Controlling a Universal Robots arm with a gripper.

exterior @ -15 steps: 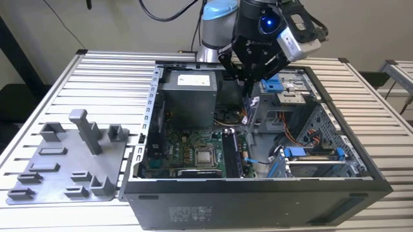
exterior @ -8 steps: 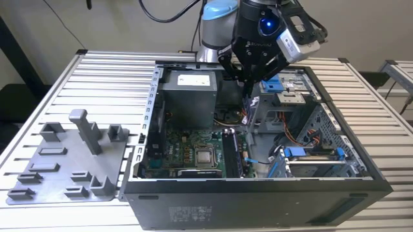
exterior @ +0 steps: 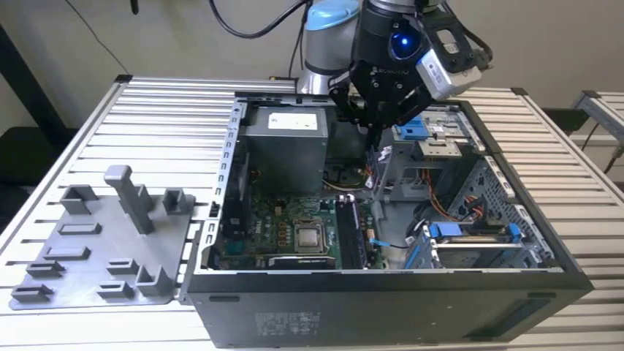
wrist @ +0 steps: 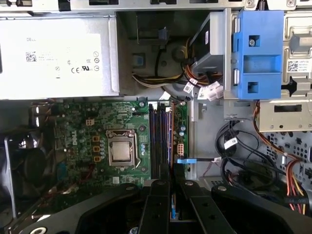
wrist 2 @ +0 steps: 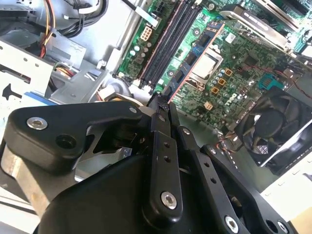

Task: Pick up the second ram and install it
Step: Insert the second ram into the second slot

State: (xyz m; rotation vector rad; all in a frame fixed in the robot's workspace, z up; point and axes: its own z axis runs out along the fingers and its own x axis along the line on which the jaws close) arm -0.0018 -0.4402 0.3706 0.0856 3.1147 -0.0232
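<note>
I see the computer case (exterior: 390, 281) in the middle of the tabletop (exterior: 146, 110), with the fixture tray (exterior: 88, 256) beside it by the edge at the exterior view's left. Inside the case, the power supply (exterior: 283, 146) sits behind the motherboard (exterior: 283, 234). The gripper (exterior: 375, 133) hangs, I think, over the memory slots (exterior: 349, 234).

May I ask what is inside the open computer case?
A motherboard, processor socket, memory slots, power supply and fan show; in the first wrist view the gripper covers the board's edge.

The arm (exterior: 326, 22) points straight down, its end effector (exterior: 373, 130) fingers (wrist: 157, 204) pressed nearly together.
</note>
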